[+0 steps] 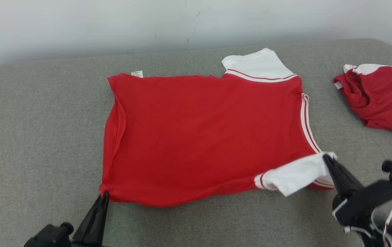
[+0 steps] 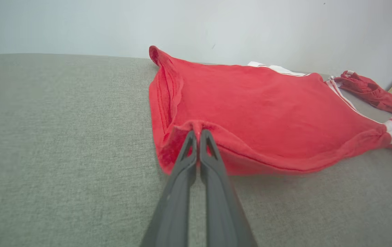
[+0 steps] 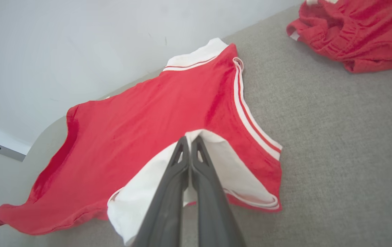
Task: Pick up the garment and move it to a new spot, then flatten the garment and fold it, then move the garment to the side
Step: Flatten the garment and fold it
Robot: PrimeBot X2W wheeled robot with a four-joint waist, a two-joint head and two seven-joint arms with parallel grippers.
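The garment (image 1: 203, 133) is a red T-shirt with white, red-striped sleeves, spread across the grey cushion. My left gripper (image 1: 104, 196) is shut on its near-left hem corner, which bunches red around the fingertips in the left wrist view, garment (image 2: 268, 113), left gripper (image 2: 198, 132). At the near right, my right gripper (image 1: 327, 158) is shut on the white sleeve (image 1: 295, 175), lifting it slightly. The right wrist view shows the right gripper (image 3: 190, 139) pinching that white sleeve (image 3: 141, 195), with the garment (image 3: 148, 120) stretching away behind.
A second red and white garment (image 1: 381, 97) lies crumpled at the far right of the grey cushion (image 1: 38, 130). A pale wall runs behind the cushion's far edge. Open cushion surface lies to the left and along the near edge.
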